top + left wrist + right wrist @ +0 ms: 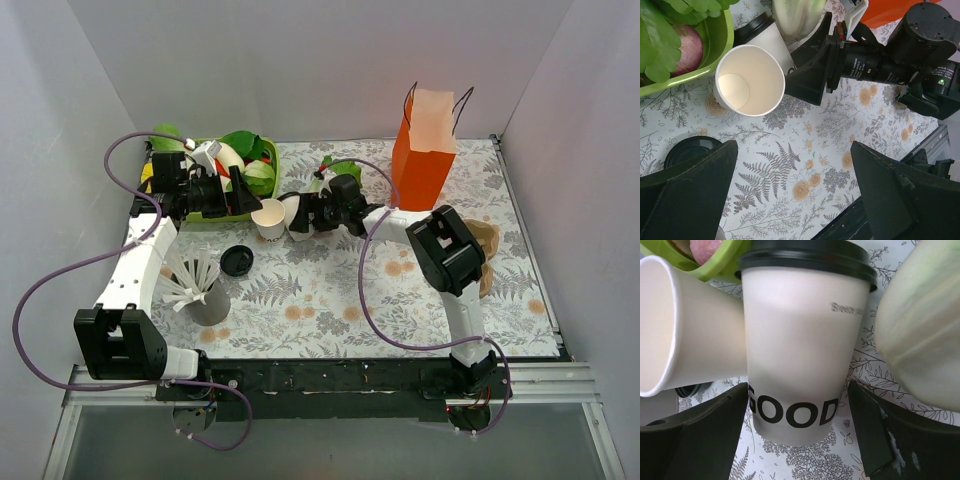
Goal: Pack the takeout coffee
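The takeout coffee [805, 335] is a white cup with a black lid and "GOOD" printed on it. It lies on its side on the patterned mat between my right gripper's [797, 437] open fingers; the left finger is at its wall and a small gap shows on the right. From above, the cup [294, 215] sits just in front of the right gripper [306, 216]. The orange paper bag [424, 150] stands open at the back right. My left gripper [795, 200] is open and empty, hovering over the mat near the green basket [235, 192].
An open, lidless white cup [269, 218] stands upright at the coffee's left side [750, 80]. A loose black lid [236, 260] lies in front. A grey cup of stirrers [205, 298] stands front left. A green basket [215, 212] of vegetables sits behind; a pale vegetable [920, 330] crowds the coffee's right.
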You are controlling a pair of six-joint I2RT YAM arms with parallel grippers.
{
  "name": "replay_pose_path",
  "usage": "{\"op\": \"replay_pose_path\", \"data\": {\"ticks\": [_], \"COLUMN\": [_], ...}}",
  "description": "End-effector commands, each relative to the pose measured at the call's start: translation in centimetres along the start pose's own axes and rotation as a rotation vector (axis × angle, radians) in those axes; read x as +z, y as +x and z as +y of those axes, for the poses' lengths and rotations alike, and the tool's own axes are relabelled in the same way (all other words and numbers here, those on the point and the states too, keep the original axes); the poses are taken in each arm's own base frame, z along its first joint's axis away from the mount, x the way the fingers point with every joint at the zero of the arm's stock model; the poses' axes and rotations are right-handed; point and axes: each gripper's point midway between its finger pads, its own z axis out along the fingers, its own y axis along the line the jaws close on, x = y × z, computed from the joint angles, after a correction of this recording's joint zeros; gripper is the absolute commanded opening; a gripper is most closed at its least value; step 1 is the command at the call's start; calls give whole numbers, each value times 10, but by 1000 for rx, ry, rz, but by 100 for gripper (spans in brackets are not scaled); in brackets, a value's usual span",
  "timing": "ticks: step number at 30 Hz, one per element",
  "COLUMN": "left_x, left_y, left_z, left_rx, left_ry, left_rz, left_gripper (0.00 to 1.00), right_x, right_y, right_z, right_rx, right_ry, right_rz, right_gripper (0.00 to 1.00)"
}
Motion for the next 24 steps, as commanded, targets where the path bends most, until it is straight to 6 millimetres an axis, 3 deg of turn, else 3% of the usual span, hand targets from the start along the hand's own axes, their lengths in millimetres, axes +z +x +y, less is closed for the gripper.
{"op": "replay_pose_path", "data": {"ticks": [1, 3, 7, 8, 14, 15, 16, 18, 24], "left_x": [-6, -4, 1, 1, 13, 15, 17, 20, 31], "left_y": [-9, -11, -17, -21, -37, -42, -43, -49, -40], "left_z": [-6, -6, -7, -9, -21, -31, -37, -57, -105], "left_rx": [29, 28, 39, 47, 179, 218, 244, 345, 575], "left_ry": [9, 16, 36, 44, 111, 136, 163, 211, 313], "left_rz": [-27, -27, -32, -38, -43, -50, -49, -72, -65], "left_gripper": [98, 98, 98, 98, 98, 98, 98, 98, 97], "right_x": [-1, -6, -33, -39, -86, -92, -103, -115, -141], "right_y": [-2, -4, -29, -31, -45, -33, -38, -26, -15], "right_z": [1, 3, 24, 21, 38, 39, 50, 62, 86], "right_rx": [17, 7, -69, -75, -159, -168, -205, -266, -362], "right_ry": [-4, -26, -114, -121, -226, -253, -283, -366, -484], "right_rz": [-9, -15, -78, -86, -132, -109, -131, -121, -113], "right_gripper": [85, 78, 65, 61, 58, 58, 58, 58, 57]}}
